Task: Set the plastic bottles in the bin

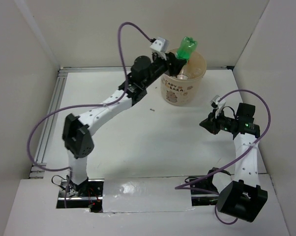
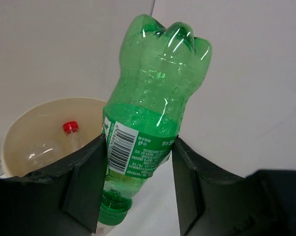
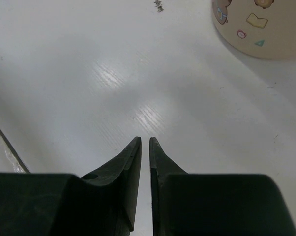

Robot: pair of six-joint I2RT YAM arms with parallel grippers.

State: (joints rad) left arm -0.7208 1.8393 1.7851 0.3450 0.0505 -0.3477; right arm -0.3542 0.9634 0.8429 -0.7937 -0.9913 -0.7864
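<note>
The left pincer pinches the green bottle at its label, cap down and base up. It holds the bottle over the near-left rim of the bin, which stands near the far edge of the bench, right of the middle. Inside the bin lies a clear bottle with a red cap. The right pincer is pressed almost together with nothing in it, over bare bench near the right edge.

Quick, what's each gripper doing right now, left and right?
Left gripper: closed on the green bottle.
Right gripper: jaws closed, holding nothing.
</note>
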